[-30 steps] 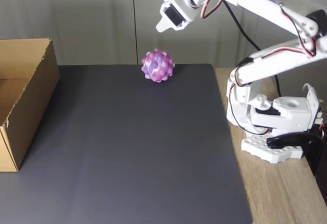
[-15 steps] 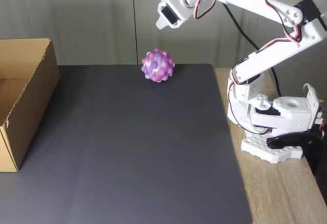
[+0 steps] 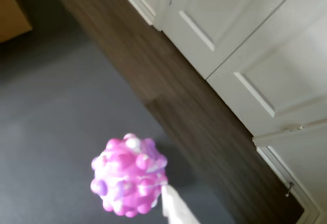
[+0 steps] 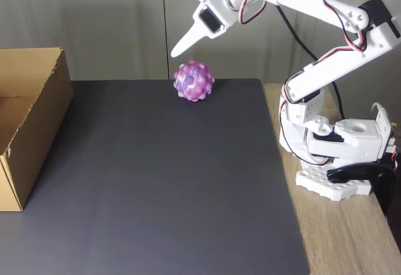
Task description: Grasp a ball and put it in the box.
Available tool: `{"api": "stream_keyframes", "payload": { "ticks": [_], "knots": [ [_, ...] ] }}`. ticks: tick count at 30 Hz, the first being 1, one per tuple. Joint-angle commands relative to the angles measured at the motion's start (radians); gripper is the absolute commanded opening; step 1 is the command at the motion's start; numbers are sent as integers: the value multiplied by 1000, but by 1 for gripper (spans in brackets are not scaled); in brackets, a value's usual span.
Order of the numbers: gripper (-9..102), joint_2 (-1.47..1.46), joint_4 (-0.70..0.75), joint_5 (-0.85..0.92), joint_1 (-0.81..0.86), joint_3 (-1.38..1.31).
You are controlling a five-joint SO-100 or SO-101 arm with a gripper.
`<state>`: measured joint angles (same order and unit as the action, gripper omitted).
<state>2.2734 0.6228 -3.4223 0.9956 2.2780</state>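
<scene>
A dark grey mat (image 4: 156,181) covers the wooden bench (image 4: 351,237); white cabinet doors (image 3: 240,35) stand behind.

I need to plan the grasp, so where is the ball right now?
In the fixed view the ball rests at the far edge of the dark mat, below the raised gripper and well right of the box.

Bumpy purple-and-pink ball (image 4: 193,81) resting near the far edge of the dark mat, well apart from the open brown cardboard box (image 4: 28,121) at the fixed view's left edge
</scene>
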Motion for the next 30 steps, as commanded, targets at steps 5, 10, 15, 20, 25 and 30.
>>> {"api": "stream_keyframes", "payload": {
  "ticks": [5, 10, 15, 20, 25, 30],
  "knots": [
    [41, 31, -26, -57, -35, 40],
    [34, 78, 87, -49, -63, 86],
    [29, 52, 176, 91, -106, 87],
    [28, -29, 161, 153, -144, 71],
    [28, -121, 104, 153, -126, 41],
    [28, -190, 31, 141, -97, 34]
  ]
}}
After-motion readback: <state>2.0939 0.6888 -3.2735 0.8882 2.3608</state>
